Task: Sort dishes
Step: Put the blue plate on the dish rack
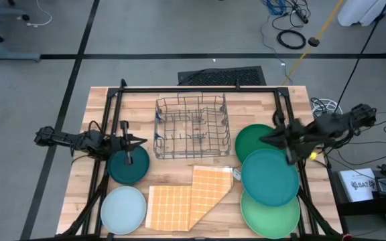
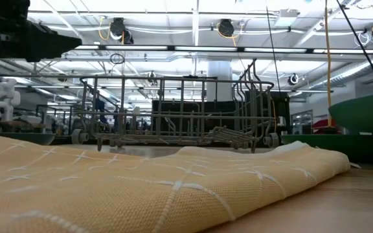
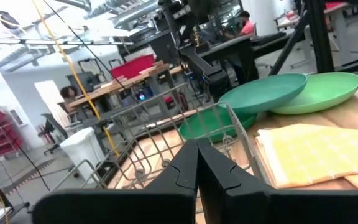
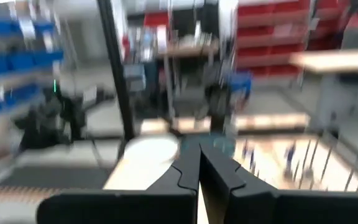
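Grey wire rack (image 1: 191,127) is seen holding nothing, at the tabletop's (image 1: 173,97) far middle. Dark teal plate (image 1: 128,165) and pale blue plate (image 1: 123,209) lie on the left. Deep green plate (image 1: 250,138), teal-blue plate (image 1: 270,177) and light green plate (image 1: 271,214) are stacked overlapping on the right. Orange checked cloth (image 1: 189,197), woven, is folded between them. Left claw (image 1: 141,142) is pressed together above the dark teal plate; right claw (image 1: 265,140) is pressed together over the deep green plate. Only the left wrist view shows people behind.
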